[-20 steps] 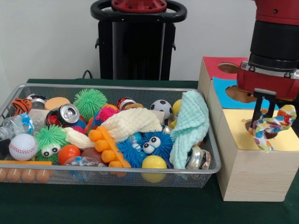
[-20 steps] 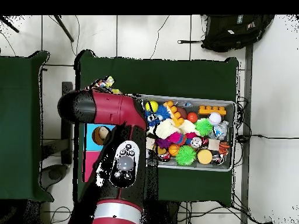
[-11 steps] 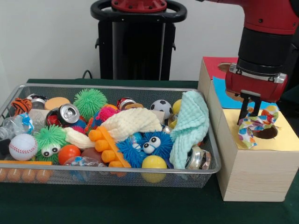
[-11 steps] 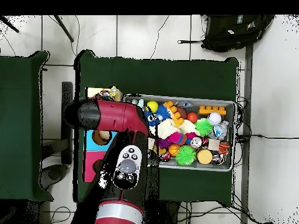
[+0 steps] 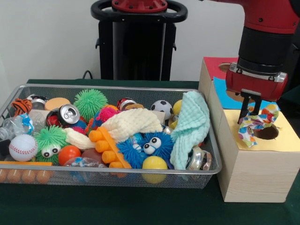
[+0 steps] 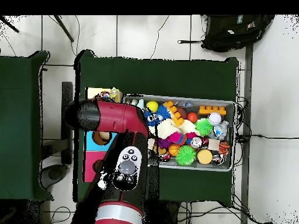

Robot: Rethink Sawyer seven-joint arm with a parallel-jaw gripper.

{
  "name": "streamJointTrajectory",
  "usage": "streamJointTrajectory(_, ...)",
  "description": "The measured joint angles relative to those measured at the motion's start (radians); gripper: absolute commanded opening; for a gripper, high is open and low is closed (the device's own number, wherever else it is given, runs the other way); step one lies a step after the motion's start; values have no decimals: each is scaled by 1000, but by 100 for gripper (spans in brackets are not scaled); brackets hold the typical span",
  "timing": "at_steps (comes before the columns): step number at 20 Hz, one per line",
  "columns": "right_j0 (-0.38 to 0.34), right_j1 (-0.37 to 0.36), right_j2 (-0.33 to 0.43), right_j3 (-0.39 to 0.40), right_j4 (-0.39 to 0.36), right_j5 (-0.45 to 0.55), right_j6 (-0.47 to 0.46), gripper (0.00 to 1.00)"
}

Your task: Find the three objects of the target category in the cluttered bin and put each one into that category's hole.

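Tool (image 5: 250, 111) gripping spotted cloth (image 5: 253, 124) above yellow hole (image 5: 266, 133), near box's (image 5: 251, 176) left edge

No readable text shows, though the cans are perhaps printed.

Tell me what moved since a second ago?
The gripper, shut on the spotted cloth, slid sideways from past the yellow box's hole toward the bin, dragging the cloth to the hole's edge. Nothing let go. The toys stayed put.
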State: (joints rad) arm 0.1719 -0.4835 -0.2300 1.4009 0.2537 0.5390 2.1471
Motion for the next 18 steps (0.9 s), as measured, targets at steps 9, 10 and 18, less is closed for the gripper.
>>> streamJointTrajectory(9, 13, 1, 0, 0, 2, 0, 0, 0)
streamJointTrajectory(10, 16, 2, 0, 0, 2, 0, 0, 0)
streamJointTrajectory(18, 27, 13, 0, -3, 9, -1, 0, 0)
